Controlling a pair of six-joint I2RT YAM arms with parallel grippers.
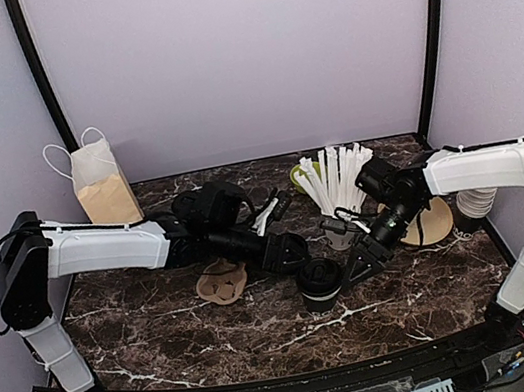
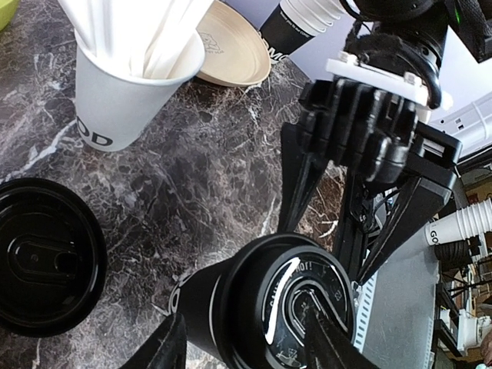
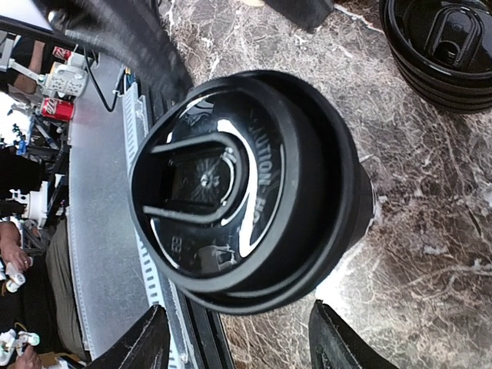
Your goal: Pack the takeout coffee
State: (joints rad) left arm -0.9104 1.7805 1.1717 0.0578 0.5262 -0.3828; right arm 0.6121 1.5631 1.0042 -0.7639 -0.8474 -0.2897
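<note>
One takeout coffee (image 1: 319, 283), a black paper cup with a black lid, stands at the middle of the marble table. It also shows in the left wrist view (image 2: 288, 307) and the right wrist view (image 3: 238, 184). My left gripper (image 1: 296, 255) is open just left of and above it. In the left wrist view (image 2: 246, 344) one finger is beside the cup wall and the other lies across the lid. My right gripper (image 1: 357, 264) is open just right of the cup. In the right wrist view (image 3: 242, 346) the cup sits just ahead of the open fingers, untouched.
A stack of black lids (image 2: 42, 257) sits beside the cup. A white cup of straws (image 1: 338, 188) stands behind it, with brown plates (image 1: 431, 223) and nested cups (image 2: 300, 23) at right. A brown cup carrier (image 1: 222, 283) lies at left, and a paper bag (image 1: 105, 189) stands at back left.
</note>
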